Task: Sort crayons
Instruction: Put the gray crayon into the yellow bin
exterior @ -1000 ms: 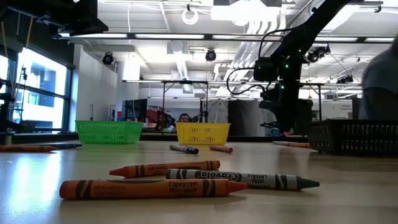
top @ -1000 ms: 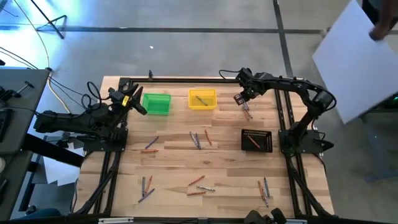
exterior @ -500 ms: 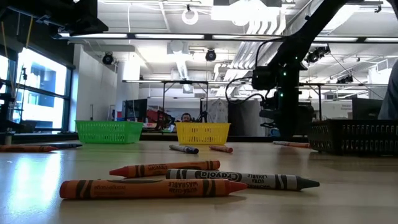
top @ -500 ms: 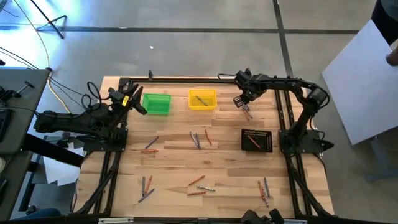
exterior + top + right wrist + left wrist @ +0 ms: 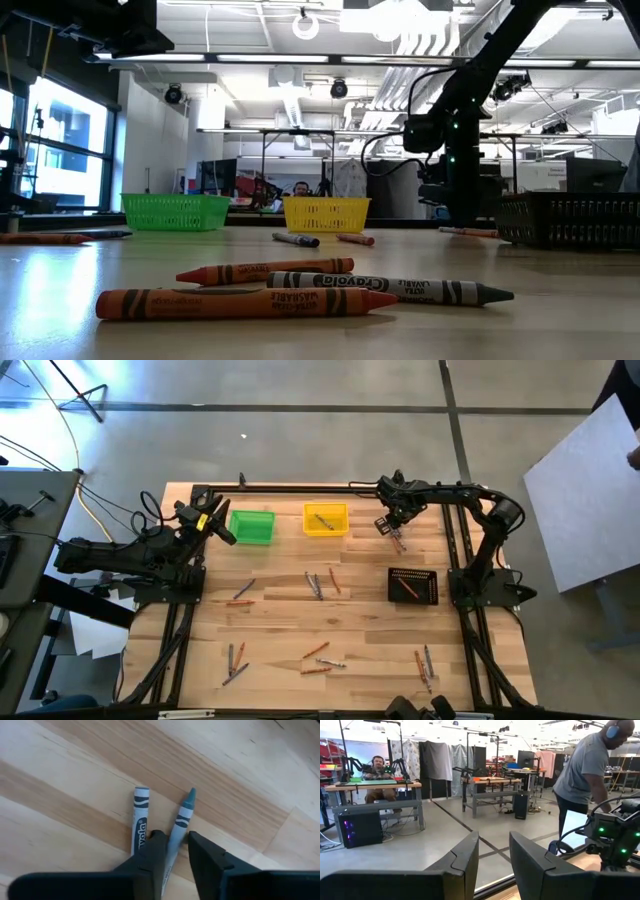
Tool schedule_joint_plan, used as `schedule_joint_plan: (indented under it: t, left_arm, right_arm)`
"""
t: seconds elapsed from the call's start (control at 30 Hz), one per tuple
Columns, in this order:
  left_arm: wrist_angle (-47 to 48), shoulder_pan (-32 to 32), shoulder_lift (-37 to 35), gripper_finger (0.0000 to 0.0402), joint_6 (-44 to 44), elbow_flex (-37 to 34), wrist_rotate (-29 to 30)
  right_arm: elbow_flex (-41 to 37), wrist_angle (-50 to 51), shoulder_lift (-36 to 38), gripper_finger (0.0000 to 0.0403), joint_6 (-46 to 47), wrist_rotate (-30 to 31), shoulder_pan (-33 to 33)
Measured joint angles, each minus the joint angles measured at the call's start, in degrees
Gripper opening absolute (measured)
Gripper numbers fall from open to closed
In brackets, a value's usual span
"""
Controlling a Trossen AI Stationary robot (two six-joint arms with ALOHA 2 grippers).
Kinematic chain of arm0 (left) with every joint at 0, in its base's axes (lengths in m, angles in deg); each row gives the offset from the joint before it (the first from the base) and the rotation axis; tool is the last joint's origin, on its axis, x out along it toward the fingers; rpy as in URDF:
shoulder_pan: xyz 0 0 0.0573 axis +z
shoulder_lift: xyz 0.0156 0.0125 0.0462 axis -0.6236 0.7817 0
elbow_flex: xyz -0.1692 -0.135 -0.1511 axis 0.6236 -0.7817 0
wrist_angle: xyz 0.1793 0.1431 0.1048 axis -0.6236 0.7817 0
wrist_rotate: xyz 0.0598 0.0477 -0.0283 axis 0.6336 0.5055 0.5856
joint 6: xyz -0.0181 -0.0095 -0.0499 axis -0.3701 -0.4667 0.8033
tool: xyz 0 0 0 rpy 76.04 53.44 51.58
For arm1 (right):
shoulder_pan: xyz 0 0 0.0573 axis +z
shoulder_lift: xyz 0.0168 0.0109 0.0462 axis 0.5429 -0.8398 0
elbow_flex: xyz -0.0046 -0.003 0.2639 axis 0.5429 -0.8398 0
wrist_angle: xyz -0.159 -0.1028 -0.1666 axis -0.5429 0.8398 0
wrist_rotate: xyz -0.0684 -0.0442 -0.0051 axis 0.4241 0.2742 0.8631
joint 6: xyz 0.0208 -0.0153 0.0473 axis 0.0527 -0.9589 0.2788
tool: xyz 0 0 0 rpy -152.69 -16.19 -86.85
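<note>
My right gripper (image 5: 386,525) is low over the table's far right, right of the yellow bin (image 5: 325,519). In the right wrist view my right gripper (image 5: 177,844) is closing on a grey crayon with a teal tip (image 5: 184,812). A second grey crayon (image 5: 141,810) lies flat beside it. Other orange-red and grey crayons lie flat in groups at mid table (image 5: 320,582) and near the front edge (image 5: 322,658). My left gripper (image 5: 222,530) is open and empty at the far left, beside the green bin (image 5: 251,526). My right gripper has the teal-tipped crayon's wrapped shaft (image 5: 176,831), behind the tip, between its two fingers. The fingers come from above, pointing down, and lie across the crayon. The crayon lies flat on the table, its tip pointing away from the fingers.
A black bin (image 5: 413,585) holding an orange-red crayon stands right of centre. The yellow bin holds a crayon. More crayons lie at the near left (image 5: 235,657) and near right (image 5: 424,663). A person holds a large white sheet (image 5: 590,500) beyond the table's right edge.
My right gripper has gone down a little onto the two grey crayons right of the yellow bin. The person with the white sheet has drawn away to the right.
</note>
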Motion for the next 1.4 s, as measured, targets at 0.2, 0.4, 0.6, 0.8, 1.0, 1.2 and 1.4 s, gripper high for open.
schedule_joint_plan:
  t: [0.2,0.4,0.6,0.8,1.0,1.2,1.4]
  left_arm:
    - [0.32,-0.01,0.00,0.0099,0.00,0.00,0.01]
    - [0.39,0.01,0.00,0.0099,0.02,0.00,0.02]
    - [0.37,-0.02,0.00,0.0099,0.02,0.00,0.02]
    - [0.37,-0.02,0.00,0.0099,0.02,-0.02,0.02]
    - [0.37,-0.01,0.00,0.0099,0.02,-0.02,0.01]
    - [0.35,0.01,0.00,0.0099,0.20,-0.02,0.00]
    - [0.33,0.01,0.00,0.0099,0.20,-0.02,0.01]
  right_arm:
    - [0.02,0.12,0.01,0.0009,-1.75,-2.02,-0.13]
    - [0.02,1.28,0.00,0.0006,-2.38,-2.05,-0.33]
    - [-0.13,2.34,1.33,0.0003,-3.25,-3.03,-0.72]
    - [2.13,3.83,3.98,0.0002,-3.47,-3.25,-0.83]
    - [6.34,2.43,4.73,0.0001,-4.40,-5.74,0.72]
    - [10.55,-5.16,4.73,0.0001,-5.65,-11.75,4.97]
    - [14.05,-16.22,4.75,0.0001,-6.29,-12.93,10.55]
